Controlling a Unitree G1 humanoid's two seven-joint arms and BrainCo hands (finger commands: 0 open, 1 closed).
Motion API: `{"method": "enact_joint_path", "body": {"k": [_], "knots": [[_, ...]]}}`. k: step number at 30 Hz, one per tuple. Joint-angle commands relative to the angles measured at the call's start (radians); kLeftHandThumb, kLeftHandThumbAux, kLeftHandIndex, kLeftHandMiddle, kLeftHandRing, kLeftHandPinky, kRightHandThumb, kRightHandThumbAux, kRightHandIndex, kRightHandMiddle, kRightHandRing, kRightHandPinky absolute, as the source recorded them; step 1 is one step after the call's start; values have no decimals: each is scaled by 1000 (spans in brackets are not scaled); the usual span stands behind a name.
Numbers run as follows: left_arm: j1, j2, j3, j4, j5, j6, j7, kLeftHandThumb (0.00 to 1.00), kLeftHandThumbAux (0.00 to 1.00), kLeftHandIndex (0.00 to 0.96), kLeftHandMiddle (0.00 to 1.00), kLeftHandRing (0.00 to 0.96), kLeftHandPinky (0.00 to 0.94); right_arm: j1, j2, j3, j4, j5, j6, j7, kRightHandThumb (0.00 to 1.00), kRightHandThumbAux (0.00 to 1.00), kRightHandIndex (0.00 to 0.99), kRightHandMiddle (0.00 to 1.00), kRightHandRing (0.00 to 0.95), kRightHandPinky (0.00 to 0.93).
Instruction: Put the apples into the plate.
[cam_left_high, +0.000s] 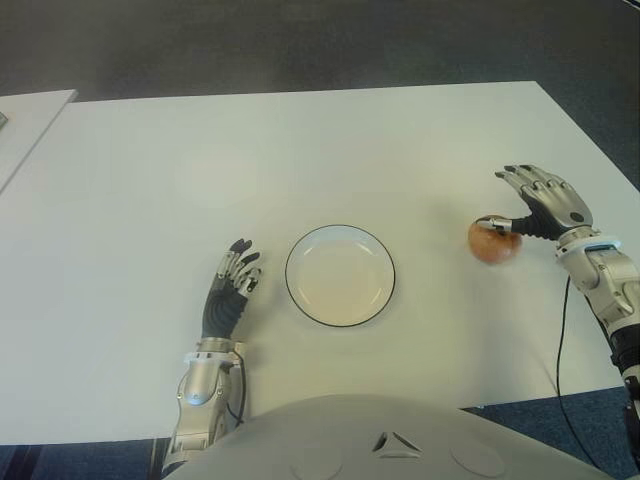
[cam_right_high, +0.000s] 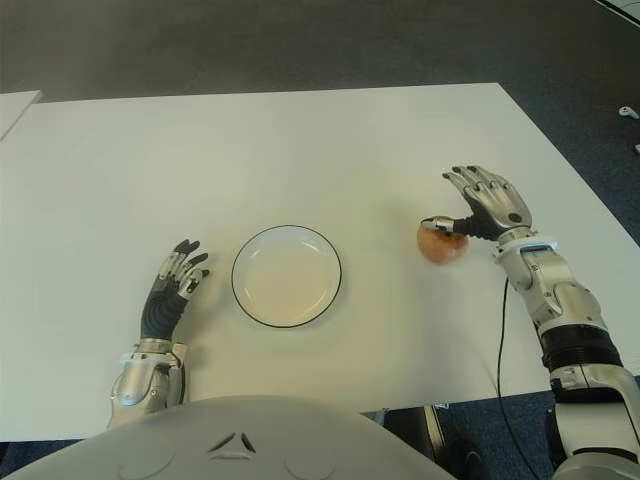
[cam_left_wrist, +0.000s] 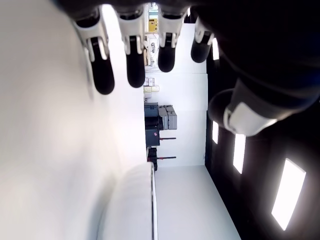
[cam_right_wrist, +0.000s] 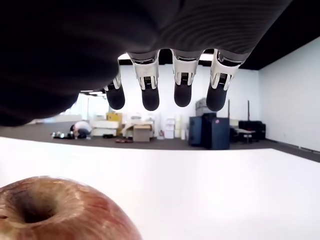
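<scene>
On the white table (cam_left_high: 420, 150), our right hand (cam_left_high: 535, 205) hovers fingers spread over a firm, smooth, rollable apple (cam_left_high: 494, 242), right of the plate (cam_left_high: 340, 275); left hand (cam_left_high: 232, 290) open beside it.

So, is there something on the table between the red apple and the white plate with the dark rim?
Nothing visible. Only bare white table lies between the red apple and the white dark-rimmed plate. The right hand is open at the apple.

No text, label, brand or number can be read in any view. The white table (cam_left_high: 300, 150) bears no markings. The plate (cam_left_high: 340, 232) is plain too.
</scene>
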Motion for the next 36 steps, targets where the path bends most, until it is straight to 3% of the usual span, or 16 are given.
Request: {"method": "enact_joint_path", "body": {"k": [1,27,36], "knots": [[33,7,11,51,-7,61,-12,146,590,61,120,192,261,38,6,15,-17,20,20,17,249,206,0,12,0,0],[42,12,21,31,-27,75,-32,157,593,75,137,205,268,173,37,21,-133,55,77,24,245,183,0,17,0,0],[40,13,26,40,-30,62,-42,164,597,76,132,196,253,189,51,30,-140,63,94,42,248,198,0,19,0,0]]}}
